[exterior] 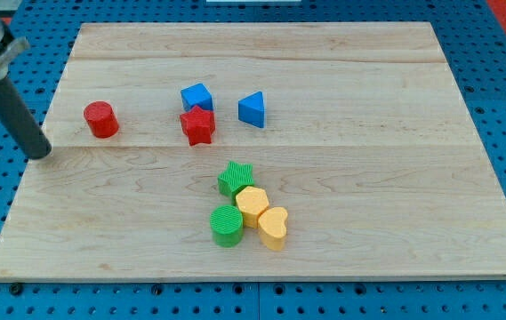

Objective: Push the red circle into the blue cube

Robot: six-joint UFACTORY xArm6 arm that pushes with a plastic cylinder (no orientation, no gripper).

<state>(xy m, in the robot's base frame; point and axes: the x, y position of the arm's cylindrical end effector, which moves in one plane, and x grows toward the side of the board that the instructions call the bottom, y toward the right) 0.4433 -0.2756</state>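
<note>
1. Red circle (pixel 100 119) sits on the wooden board (pixel 341 213) toward the view's left, upright, nothing touching it.
2. Blue cube (pixel 196 97) is off to the view's right of it and slightly higher up, w/ bare board between the two.
3. Red star (pixel 198 125) sits touching or just below the cube; blue triangle (pixel 252 109) is just right of that pair.
4. My tip (pixel 41 153) rests near the board's left edge, to the left of and a bit below the red circle, not touching it. It's a bare rod, so no grasp or release to report – it holds nothing.
5. Step in hand, as I judge it: approach/line-up, the push itself not yet begun.
6. Next move calls for getting the tip behind the circle on its left side, a little below centre, then driving right & slightly up toward the cube.
7. Watch the star: too low a line likely sends the circle into it instead.
8. Green & yellow cluster (pixel 248 213) lower down is well apart, no bother.
</note>
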